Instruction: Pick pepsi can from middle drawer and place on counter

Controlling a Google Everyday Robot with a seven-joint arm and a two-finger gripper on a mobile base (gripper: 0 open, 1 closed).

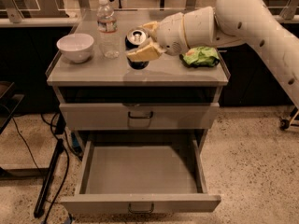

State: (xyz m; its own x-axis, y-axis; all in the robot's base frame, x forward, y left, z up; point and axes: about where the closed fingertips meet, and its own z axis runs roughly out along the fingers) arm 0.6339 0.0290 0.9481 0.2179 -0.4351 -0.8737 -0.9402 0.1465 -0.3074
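My gripper (143, 42) is shut on the pepsi can (136, 37), a dark can with a silver top, one pale finger in front of it and one behind. It holds the can upright over the front of the counter (93, 71), the can's base at or above the surface; I cannot tell whether it touches. The middle drawer (140, 171) stands pulled out below, and its grey tray is empty.
On the counter stand a white bowl (74, 46) at the left and a clear water bottle (107, 27) just left of the can. A green crumpled bag (201, 56) lies at the right under my arm. A shut drawer front (140, 115) sits above the open one.
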